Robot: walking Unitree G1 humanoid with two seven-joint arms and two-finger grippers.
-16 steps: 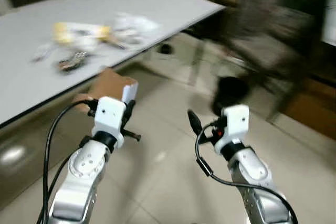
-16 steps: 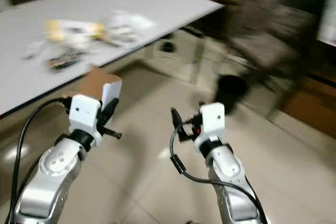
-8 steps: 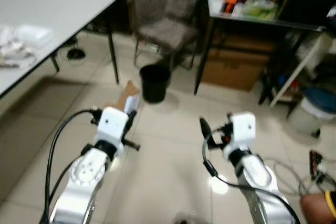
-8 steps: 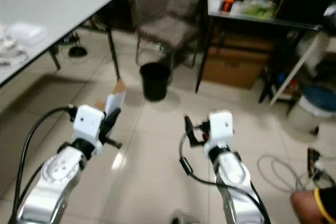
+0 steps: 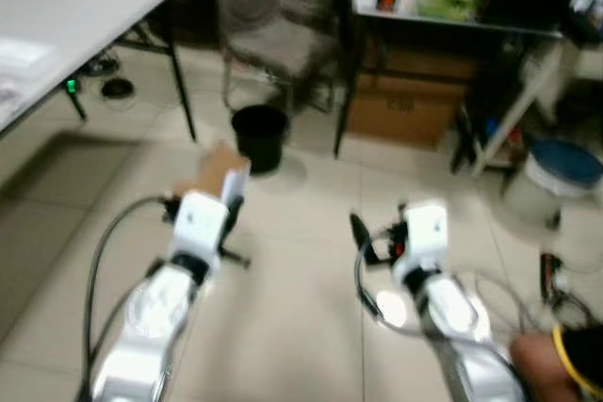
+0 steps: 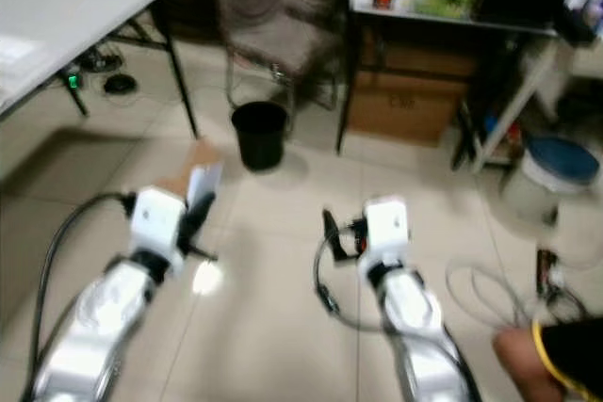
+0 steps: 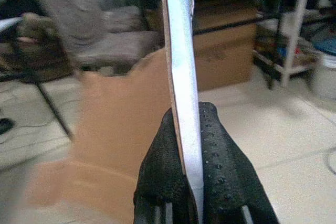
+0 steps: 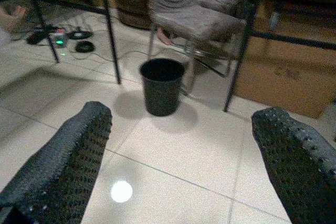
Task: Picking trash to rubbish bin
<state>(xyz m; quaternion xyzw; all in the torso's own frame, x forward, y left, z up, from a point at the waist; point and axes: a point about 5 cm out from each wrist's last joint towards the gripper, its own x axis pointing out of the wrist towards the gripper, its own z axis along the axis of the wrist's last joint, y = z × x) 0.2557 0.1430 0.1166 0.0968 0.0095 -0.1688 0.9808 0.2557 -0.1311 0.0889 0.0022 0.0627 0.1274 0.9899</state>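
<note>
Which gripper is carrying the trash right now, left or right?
The left gripper: its fingers are shut on a flat piece of cardboard. The right gripper is open, the black bin showing between its fingers.

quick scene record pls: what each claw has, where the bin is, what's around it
left claw: shut on a flat brown cardboard piece with a white face, held edge-on
right claw: open, holding nothing, aimed toward the bin
bin: small black round plastic rubbish bin standing upright on the tiled floor ahead
beside bin: grey padded chair behind it, white table to the robot's left
also: brown cardboard box under a dark shelf
</note>
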